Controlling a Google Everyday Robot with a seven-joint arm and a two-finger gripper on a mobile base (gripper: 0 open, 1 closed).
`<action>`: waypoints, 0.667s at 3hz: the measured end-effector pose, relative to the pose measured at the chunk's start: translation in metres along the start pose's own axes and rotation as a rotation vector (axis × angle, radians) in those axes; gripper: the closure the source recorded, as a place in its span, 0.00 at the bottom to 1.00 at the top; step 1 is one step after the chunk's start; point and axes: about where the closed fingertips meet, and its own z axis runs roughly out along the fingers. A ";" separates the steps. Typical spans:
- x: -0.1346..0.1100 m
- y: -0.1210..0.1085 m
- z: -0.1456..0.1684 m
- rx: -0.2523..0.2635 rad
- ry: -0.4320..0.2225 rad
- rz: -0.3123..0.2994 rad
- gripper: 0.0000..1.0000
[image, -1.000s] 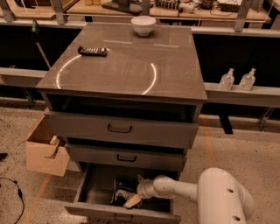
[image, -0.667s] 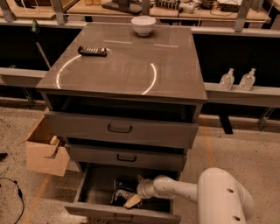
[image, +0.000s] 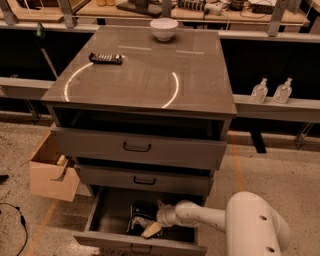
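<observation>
Camera view shows us the gripper (image: 159, 217) low inside the bottom drawer (image: 135, 243) of the cabinet (image: 145, 80). This drawer is pulled far out, and the arm (image: 210, 216) reaches into it from the right side. The gripper is at the right edge of a dark bag (image: 139, 218), which lies near the middle of the drawer, and it seems to touch the bag. Whether the gripper is closed on the bag or only beside it, we cannot tell. A small tan object (image: 151, 230) lies just beside the gripper, toward the front edge of the drawer.

We judge the work as about half way: the drawer is open and the gripper has arrived at the bag, but the bag rests on the drawer floor and is not lifted. The two upper drawers (image: 137, 147) are only a little open. On the cabinet top, a white bowl (image: 164, 28) stands at the back edge and a remote (image: 106, 58) lies near the left edge.
</observation>
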 end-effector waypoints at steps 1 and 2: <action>0.000 0.001 0.001 -0.001 0.000 0.000 0.18; -0.001 0.001 0.000 -0.001 0.000 0.000 0.41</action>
